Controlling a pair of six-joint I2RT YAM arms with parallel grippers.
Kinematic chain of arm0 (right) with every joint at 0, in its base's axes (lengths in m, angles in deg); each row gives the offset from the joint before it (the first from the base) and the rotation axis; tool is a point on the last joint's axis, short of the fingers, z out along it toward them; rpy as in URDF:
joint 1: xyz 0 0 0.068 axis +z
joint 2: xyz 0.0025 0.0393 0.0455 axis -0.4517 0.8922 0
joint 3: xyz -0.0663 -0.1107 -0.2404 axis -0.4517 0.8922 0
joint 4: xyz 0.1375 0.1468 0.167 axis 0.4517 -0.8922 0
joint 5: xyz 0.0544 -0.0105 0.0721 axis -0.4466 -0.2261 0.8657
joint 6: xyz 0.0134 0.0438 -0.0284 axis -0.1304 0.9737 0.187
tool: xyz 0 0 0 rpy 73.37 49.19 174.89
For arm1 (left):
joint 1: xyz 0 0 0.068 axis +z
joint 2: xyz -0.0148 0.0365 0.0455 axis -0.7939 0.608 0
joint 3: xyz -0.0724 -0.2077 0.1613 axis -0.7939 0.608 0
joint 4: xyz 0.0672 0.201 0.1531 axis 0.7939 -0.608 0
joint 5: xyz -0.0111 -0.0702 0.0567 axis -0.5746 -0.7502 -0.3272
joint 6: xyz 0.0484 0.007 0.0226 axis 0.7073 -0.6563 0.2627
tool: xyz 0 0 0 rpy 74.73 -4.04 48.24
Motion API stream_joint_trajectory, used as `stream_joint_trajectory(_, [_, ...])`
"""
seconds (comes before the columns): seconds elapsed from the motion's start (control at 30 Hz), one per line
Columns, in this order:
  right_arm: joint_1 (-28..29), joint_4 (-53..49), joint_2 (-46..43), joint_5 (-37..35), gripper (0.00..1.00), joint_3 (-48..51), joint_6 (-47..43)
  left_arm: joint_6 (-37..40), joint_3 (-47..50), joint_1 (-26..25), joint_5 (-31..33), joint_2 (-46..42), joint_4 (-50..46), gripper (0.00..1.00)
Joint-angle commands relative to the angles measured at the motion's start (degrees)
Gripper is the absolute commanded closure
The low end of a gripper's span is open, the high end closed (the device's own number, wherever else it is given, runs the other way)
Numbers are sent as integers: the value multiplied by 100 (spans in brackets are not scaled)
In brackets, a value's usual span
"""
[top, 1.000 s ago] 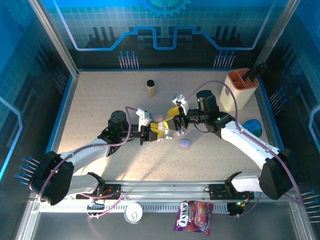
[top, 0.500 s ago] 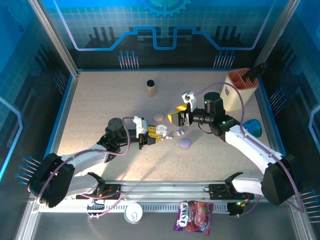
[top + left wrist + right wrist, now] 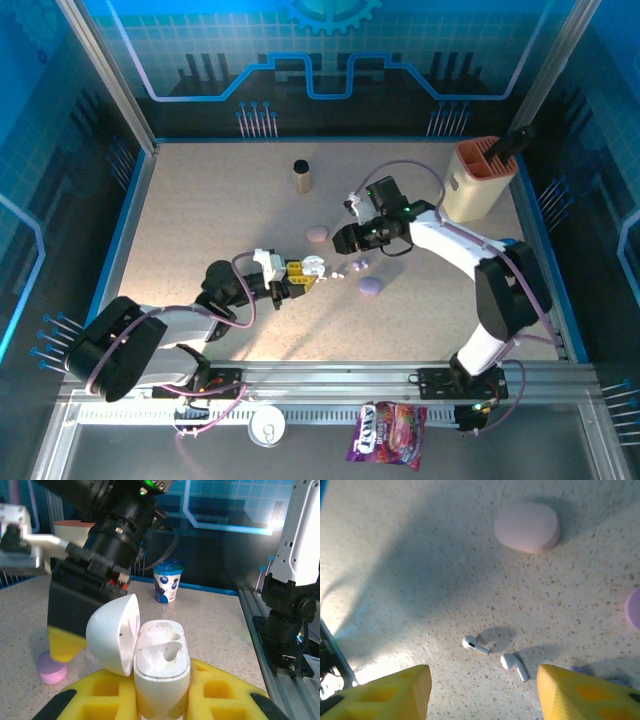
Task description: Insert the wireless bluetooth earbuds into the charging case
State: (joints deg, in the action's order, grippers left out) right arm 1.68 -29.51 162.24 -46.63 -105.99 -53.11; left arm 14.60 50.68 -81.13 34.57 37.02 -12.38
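Observation:
A white charging case (image 3: 161, 672) stands upright between the yellow pads of my left gripper (image 3: 162, 700), which is shut on it. Its lid (image 3: 112, 632) is swung open to the left and both sockets are empty. In the top view the case (image 3: 313, 266) sits left of centre. Two white earbuds (image 3: 475, 645) (image 3: 514, 666) lie loose on the table, and my right gripper (image 3: 480, 695) hangs open above them with a yellow fingertip on either side. The white earbuds (image 3: 337, 274) lie just right of the case. A purple bud (image 3: 360, 264) lies close by.
A pink pebble case (image 3: 317, 234) lies behind the earbuds and a purple case (image 3: 371, 286) to their right. A small bottle (image 3: 302, 176) stands at the back, an orange holder (image 3: 478, 175) at the back right, a blue cup (image 3: 507, 255) at the right edge.
My left gripper has drawn back toward the near left, carrying the open case. My right gripper has swung left and down over the two white earbuds.

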Motion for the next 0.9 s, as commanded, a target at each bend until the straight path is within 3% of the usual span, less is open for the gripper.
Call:
stream_joint_trajectory(0.0, [232, -1165, 447, -348, 46, -540, -543, -186, 103, -40, 71, 96, 709, 87])
stream_joint_trajectory(0.37, [667, -2071, 1765, -1083, 52, -1634, -1029, -211, 117, -36, -44, 148, 718, 87])
stream_joint_trajectory(0.87, [985, -2320, 2424, -1527, 59, -2147, -1386, -234, 82, -37, -93, 190, 714, 86])
